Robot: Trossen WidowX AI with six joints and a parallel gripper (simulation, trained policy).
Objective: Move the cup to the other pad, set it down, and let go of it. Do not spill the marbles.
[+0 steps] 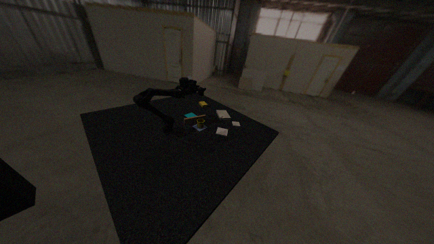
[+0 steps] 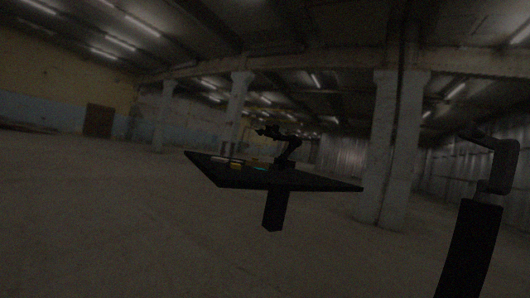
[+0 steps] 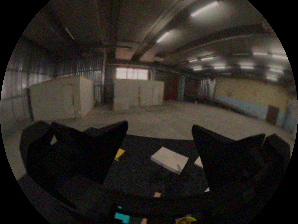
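Observation:
A yellow cup (image 1: 201, 124) (image 3: 186, 220) stands upright on the pale blue pad (image 1: 199, 129) in the top view. Its marbles cannot be made out. The teal pad (image 1: 190, 115) (image 2: 260, 168) (image 3: 121, 217) lies on the other side of a low wooden barrier (image 1: 194, 118) from the cup. My gripper (image 1: 204, 91) (image 2: 258, 132) (image 3: 160, 126) is open, with nothing between its fingers. It is raised high above the table, well away from the cup, and points out level over the far side.
A yellow block (image 1: 203, 104) (image 2: 236, 165) (image 3: 119, 154) lies beyond the teal pad. A large white block (image 1: 223, 114) (image 3: 170, 160) and two smaller white pieces (image 1: 222, 131) (image 1: 236, 124) lie on the far side of the cup from the arm's base.

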